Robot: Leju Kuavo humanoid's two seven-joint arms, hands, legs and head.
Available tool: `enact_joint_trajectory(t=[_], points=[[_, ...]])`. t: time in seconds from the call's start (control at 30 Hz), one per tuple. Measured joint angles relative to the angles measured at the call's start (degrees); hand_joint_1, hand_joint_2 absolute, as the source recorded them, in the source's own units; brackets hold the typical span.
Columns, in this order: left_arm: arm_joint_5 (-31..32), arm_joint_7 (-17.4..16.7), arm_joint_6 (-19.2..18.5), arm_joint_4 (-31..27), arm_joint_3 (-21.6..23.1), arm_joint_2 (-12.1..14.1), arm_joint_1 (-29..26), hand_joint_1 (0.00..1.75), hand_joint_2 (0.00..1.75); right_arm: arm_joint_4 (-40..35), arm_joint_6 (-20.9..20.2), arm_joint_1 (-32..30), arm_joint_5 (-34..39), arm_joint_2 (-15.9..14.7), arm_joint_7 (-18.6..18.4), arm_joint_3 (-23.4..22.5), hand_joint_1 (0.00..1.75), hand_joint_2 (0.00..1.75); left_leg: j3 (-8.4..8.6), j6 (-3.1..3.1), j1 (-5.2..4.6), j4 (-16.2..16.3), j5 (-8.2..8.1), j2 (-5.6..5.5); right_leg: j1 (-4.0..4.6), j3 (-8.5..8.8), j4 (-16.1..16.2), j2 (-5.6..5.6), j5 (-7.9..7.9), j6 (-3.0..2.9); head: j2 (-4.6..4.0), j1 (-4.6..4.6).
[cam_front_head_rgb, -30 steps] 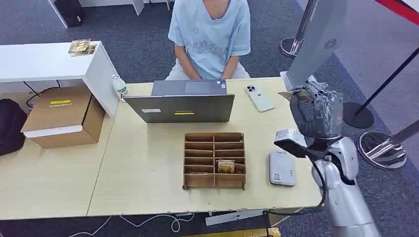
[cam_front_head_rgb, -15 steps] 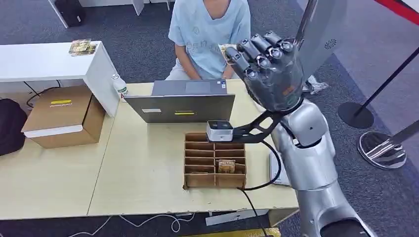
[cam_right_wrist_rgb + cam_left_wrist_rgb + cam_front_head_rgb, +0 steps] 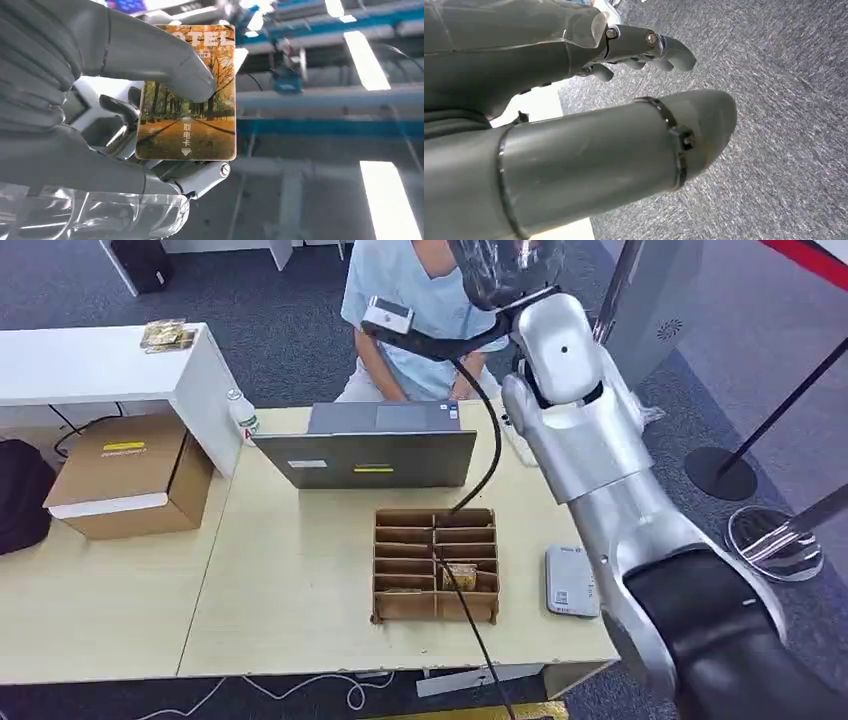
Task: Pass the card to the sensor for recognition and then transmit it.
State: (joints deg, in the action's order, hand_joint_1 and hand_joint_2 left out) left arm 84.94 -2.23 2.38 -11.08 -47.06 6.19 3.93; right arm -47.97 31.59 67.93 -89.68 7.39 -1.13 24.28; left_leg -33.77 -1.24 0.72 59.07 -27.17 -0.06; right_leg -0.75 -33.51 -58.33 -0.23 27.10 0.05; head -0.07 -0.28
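Observation:
My right hand (image 3: 503, 262) is raised high above the far side of the table, in front of the seated person (image 3: 420, 310). In the right wrist view this hand (image 3: 75, 95) pinches a hotel card (image 3: 187, 100) with an autumn-avenue picture, the thumb pressing its face, ceiling lights behind it. The grey-white sensor (image 3: 571, 581) lies flat on the table's right side, below the raised arm. A cardboard divider box (image 3: 435, 565) holds another card (image 3: 458, 576). My left hand (image 3: 624, 100) hangs over carpet, fingers apart, holding nothing.
A grey laptop (image 3: 368, 445) stands between the box and the person. A bottle (image 3: 241, 416) stands at the table's far left corner, beside a white side table (image 3: 90, 365) and a cardboard carton (image 3: 128, 475). Stanchion bases (image 3: 775, 540) stand on the right.
My right arm has swung from beside the sensor at the table's right up and leftward, high over the laptop toward the person, still holding the card.

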Motion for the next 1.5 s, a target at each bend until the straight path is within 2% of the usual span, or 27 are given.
enact_joint_trajectory(t=[0.07, 0.13, 0.2, 0.23, 0.6, 0.87, 1.33, 1.5], points=[[0.0, 0.05, -0.24, 0.0, 0.0, 0.0, -0.04, 0.0, 0.0, 3.92, -2.11, 2.39, -0.15, -0.02, -2.0, 0.02, 1.75, 1.75, 0.0, 0.0, -0.01, 0.0, -0.01, 0.0, 0.0, -0.01, 0.01, 0.02, 0.0, 0.0, 0.0, 0.0], [0.0, 0.22, -0.37, 0.0, 0.0, 0.02, -0.07, 0.0, 0.0, 8.01, -6.34, 4.52, -0.17, -0.11, -4.3, 0.07, 1.75, 1.75, 0.0, -0.01, -0.01, 0.0, -0.01, 0.0, 0.0, -0.01, 0.02, 0.02, 0.0, 0.0, 0.0, 0.0], [0.0, 0.42, -0.7, 0.0, 0.0, 0.11, -0.08, 0.0, 0.0, 12.31, -15.49, 6.66, -0.07, -0.13, -6.32, 0.07, 1.75, 1.75, 0.0, 0.0, -0.01, 0.0, -0.01, 0.01, 0.0, -0.02, 0.03, 0.02, 0.0, 0.0, 0.0, 0.0], [0.0, 0.55, -0.74, 0.0, 0.0, 0.22, -0.11, 0.0, 0.0, 13.76, -17.61, 7.21, 0.02, -0.26, -6.84, 0.04, 1.75, 1.75, 0.0, 0.0, 0.0, 0.0, -0.01, 0.01, 0.0, -0.02, 0.04, 0.02, 0.0, 0.0, 0.0, 0.02], [0.0, 0.53, -1.53, 0.02, 1.42, 0.57, -0.11, 0.0, 0.0, 21.81, -32.85, 10.32, -0.2, -2.67, -10.02, -1.57, 1.75, 1.75, 0.01, 0.0, -0.01, 0.02, -0.01, 0.03, 0.0, -0.04, 0.04, 0.04, -0.01, 0.01, 0.0, 0.0], [0.0, 0.37, -1.53, 0.0, 1.55, 0.66, -0.11, 0.0, 0.0, 23.82, -37.53, 11.13, 0.96, -2.97, -9.29, -2.97, 1.75, 1.75, 0.01, 0.0, 0.01, 0.02, -0.01, 0.04, 0.0, -0.04, 0.02, 0.05, -0.01, 0.0, 0.0, 0.0], [0.0, 0.5, -1.55, 0.02, 1.55, 0.72, -0.12, 0.0, 0.0, 25.35, -38.71, 11.39, 1.92, -3.17, -7.48, -4.46, 1.75, 1.75, 0.0, 0.0, -0.01, 0.02, -0.01, 0.04, 0.0, -0.04, 0.03, 0.05, -0.01, 0.0, 0.0, 0.0], [0.0, 0.55, -1.7, 0.0, 1.55, 0.74, -0.12, 0.0, 0.0, 25.35, -38.91, 11.39, 4.39, -3.17, -6.37, -5.85, 1.75, 1.75, 0.0, 0.0, 0.0, 0.02, -0.01, 0.03, 0.0, -0.04, 0.03, 0.05, -0.01, 0.0, 0.0, 0.0]])
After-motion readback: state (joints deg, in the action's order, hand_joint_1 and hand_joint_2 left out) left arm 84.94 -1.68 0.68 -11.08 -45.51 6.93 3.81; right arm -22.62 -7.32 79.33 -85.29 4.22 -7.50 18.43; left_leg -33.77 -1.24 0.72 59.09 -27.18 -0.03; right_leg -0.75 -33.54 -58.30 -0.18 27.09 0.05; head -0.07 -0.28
